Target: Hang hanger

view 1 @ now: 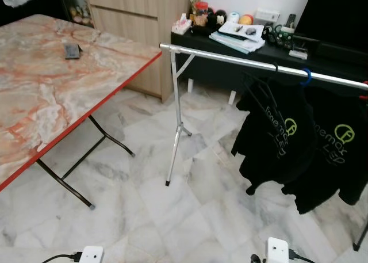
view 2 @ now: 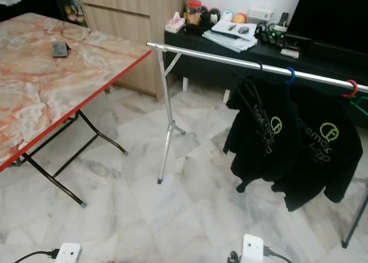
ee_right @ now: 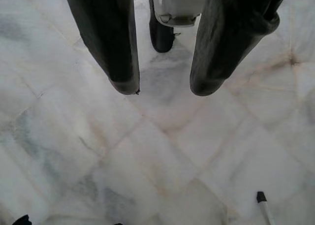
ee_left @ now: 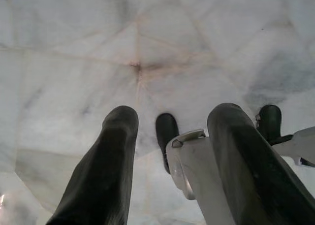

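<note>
Nearest the camera, the marble floor [view 1: 172, 217] lay pale and veined beneath both hanging arms, and the left gripper [ee_left: 172, 131] pointed down at it with its two black fingers spread apart and nothing between them. To the left stood the folding table [view 1: 52, 90] with its red edge, carrying a small dark object [view 1: 72, 50]; further right ran the silver clothes rail [view 1: 230, 57] on its thin stand, with black shirts [view 1: 276, 139] already hung on hangers, one hook blue [view 1: 306, 76]. The right gripper [ee_right: 165, 84] likewise hung over the floor, fingers parted and empty. No loose hanger was in either gripper (the only hangers visible were those on the rail), so the step in hand appeared to be finding one; doing it well would likely mean closing on the rail squarely and aiming for its bare stretch left of the shirts.
</note>
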